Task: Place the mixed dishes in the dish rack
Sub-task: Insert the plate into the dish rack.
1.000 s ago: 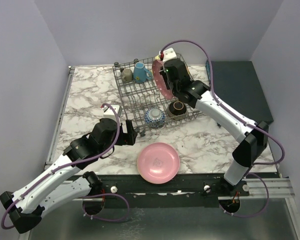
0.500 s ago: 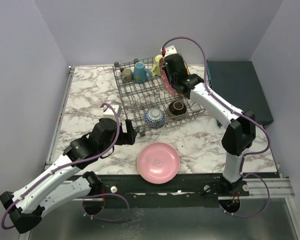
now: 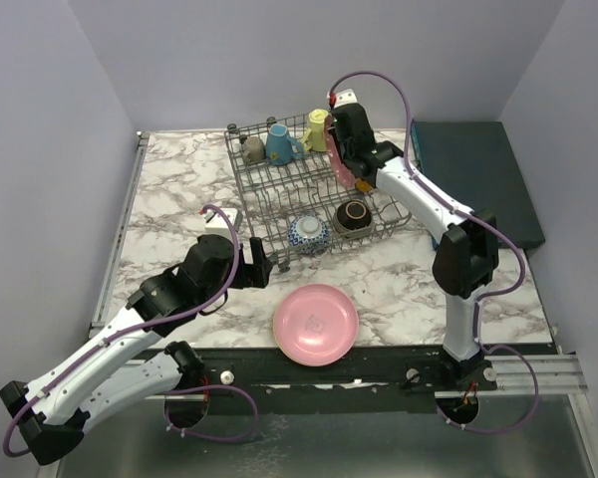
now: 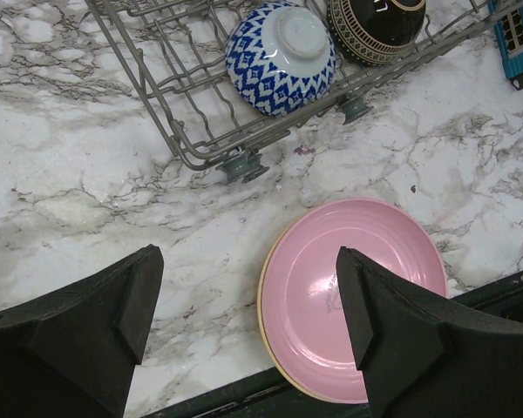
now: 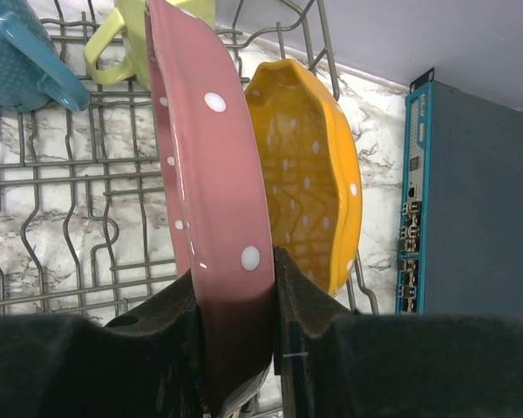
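Observation:
The dish rack [image 3: 243, 185] stands at the back of the table. My right gripper [image 5: 235, 292] is shut on a pink white-dotted plate [image 5: 211, 165], held on edge over the rack's back right part beside an upright orange dotted plate [image 5: 307, 174]. A yellow mug [image 3: 317, 129], a blue mug [image 3: 279, 144] and a grey-olive mug [image 3: 252, 149] sit along the rack's back. A blue-white bowl [image 4: 281, 57] and a dark brown bowl [image 4: 375, 26] lie at its front. A plain pink plate [image 4: 353, 296] lies on the table. My left gripper [image 4: 246, 261] hovers open by the rack's front left corner.
A flat dark teal box [image 3: 473, 179] lies right of the rack, close to the right arm. The plain pink plate [image 3: 315, 324] overhangs the black rail at the table's near edge. Walls close the table in on the left, back and right.
The right arm has swung the pink dotted plate toward the rack's back and turned it edge-on, next to the orange plate. The left arm has not moved.

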Available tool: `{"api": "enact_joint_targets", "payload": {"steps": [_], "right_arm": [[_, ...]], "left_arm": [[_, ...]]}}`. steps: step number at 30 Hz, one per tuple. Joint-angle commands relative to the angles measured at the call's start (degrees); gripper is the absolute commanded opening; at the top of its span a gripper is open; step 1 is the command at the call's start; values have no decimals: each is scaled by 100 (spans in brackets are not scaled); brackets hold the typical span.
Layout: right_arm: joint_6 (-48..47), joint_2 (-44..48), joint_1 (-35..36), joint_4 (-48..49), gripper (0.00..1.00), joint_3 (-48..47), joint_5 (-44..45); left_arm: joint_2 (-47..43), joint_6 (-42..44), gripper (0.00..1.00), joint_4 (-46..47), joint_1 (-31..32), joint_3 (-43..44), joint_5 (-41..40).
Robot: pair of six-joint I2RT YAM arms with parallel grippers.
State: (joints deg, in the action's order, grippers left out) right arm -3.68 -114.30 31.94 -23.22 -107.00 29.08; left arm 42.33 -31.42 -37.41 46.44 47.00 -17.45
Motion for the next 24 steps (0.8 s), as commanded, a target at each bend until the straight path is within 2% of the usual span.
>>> {"api": "enact_joint_targets", "payload": {"steps": [1, 24], "right_arm": [[163, 25, -30, 548, 0, -401, -51], [351, -290, -57, 531, 0, -427, -205]], "left_arm": [[6, 83, 87, -18, -53, -48, -144], [-14, 83, 87, -21, -100, -59, -136]]}}
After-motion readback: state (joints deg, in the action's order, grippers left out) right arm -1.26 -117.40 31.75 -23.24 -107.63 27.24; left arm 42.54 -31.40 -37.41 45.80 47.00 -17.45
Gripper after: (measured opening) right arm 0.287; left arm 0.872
